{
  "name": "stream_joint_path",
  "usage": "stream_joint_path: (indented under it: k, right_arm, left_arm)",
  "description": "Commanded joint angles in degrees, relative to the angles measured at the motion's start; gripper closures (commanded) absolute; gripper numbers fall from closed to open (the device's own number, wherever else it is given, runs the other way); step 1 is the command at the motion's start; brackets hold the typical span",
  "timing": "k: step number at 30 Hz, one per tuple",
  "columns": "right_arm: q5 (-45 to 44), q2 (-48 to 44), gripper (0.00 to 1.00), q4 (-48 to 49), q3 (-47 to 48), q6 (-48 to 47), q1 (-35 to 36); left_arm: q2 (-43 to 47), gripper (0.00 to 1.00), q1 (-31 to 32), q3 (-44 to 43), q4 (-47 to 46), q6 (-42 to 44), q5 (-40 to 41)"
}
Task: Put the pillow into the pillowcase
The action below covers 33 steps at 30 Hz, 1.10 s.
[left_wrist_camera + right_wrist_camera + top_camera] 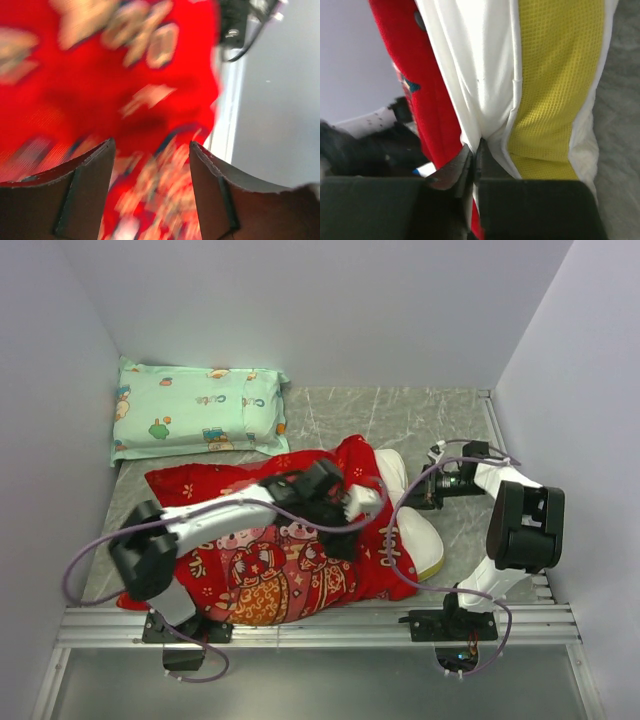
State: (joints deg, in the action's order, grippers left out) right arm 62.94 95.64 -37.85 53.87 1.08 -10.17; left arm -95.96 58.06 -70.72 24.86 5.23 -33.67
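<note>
The right gripper [474, 150] is pinched tight on a fold of the pillow [470, 65] at the right side of the pillowcase [432, 105]. The left gripper [150, 145] gapes empty over the red fabric.

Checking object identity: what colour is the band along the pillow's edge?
The band is yellow, finely gridded, on the pillow; clearest in the right wrist view.

Red cartoon-printed pillowcase [250, 575]; white, smooth pillow [470, 60] with yellow edging

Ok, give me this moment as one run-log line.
pillow: partly inside pillowcase, one end exposed | left gripper: open over pillowcase | right gripper: shut on pillow
</note>
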Motion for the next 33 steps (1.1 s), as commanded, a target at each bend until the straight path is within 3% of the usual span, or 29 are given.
stream_joint_path:
  k: [1, 3, 4, 7, 9, 13, 17, 21, 23, 26, 29, 30, 31, 32, 33]
  right_arm:
    - [-3.1, -2.5, 0.85, -10.3, 5.4, -9.5, -0.2]
    - [-8.9, -3.8, 0.73, -13.3, 10.1, -14.2, -0.7]
    - [-13.2, -5.4, 0.57, -15.0, 11.3, -15.1, -1.1]
    - [-19.2, -9.6, 0.44, -14.3, 15.2, -15.0, -1.2]
    - [-21.0, -10.5, 0.43, -10.5, 17.9, -11.7, 0.0]
    - [-21.0, -4.2, 0.53, -10.6, 26.3, -8.5, 5.1]
    - [-21.7, 1.4, 0.53, -6.9, 31.3, -4.2, 9.8]
    - [-23.8, 8.1, 0.46, -2.7, 35.6, -0.6, 13.9]
    - [-25.1, 12.2, 0.38, -1.1, 38.3, 1.8, 14.6]
    - [-23.0, 18.7, 0.36, -1.2, 43.8, 3.0, 15.3]
    - [-16.2, 23.6, 0.45, -2.4, 47.8, 4.0, 15.7]
    - [-14.6, 24.5, 0.70, -4.1, 48.8, 2.7, 15.7]
    - [-13.8, 24.8, 0.84, -4.3, 49.2, 2.2, 15.5]
    - [-12.2, 24.3, 0.96, -4.1, 48.5, 2.1, 15.0]
    - [-11.1, 23.6, 1.00, -3.3, 47.8, 2.5, 12.1]
  left_arm:
    - [11.0, 0.33, -9.0, 3.0, 4.3, 1.4, 1.3]
    - [15.2, 0.33, -15.0, 5.1, 8.3, 3.8, 1.8]
    - [16.7, 0.32, -17.4, 5.8, 10.5, 4.5, 1.9]
    - [20.6, 0.26, -27.5, 6.4, 10.3, 5.7, 2.0]
    - [19.2, 0.22, -31.8, 3.2, 9.1, 5.8, 3.7]
    - [8.9, 0.23, -32.6, -7.6, 9.0, 3.0, 3.2]
    - [1.6, 0.21, -32.6, -11.1, 3.3, -3.0, 3.7]
    - [-2.6, 0.21, -33.0, -14.4, 1.7, -6.7, 5.1]
    - [-2.7, 0.20, -33.0, -13.8, 0.5, -8.0, 4.6]
    - [-1.5, 0.20, -33.0, -11.3, -0.9, -8.7, 4.1]
    - [-0.8, 0.20, -33.1, -8.6, -0.6, -8.7, 4.6]
    - [-0.7, 0.20, -33.0, -7.8, -0.6, -8.7, 4.6]
    - [-0.5, 0.20, -33.1, -7.0, -0.6, -8.9, 4.8]
    - [0.1, 0.21, -33.1, -5.4, -0.5, -9.2, 4.6]
    - [0.4, 0.21, -33.2, -4.8, -0.3, -9.3, 4.4]
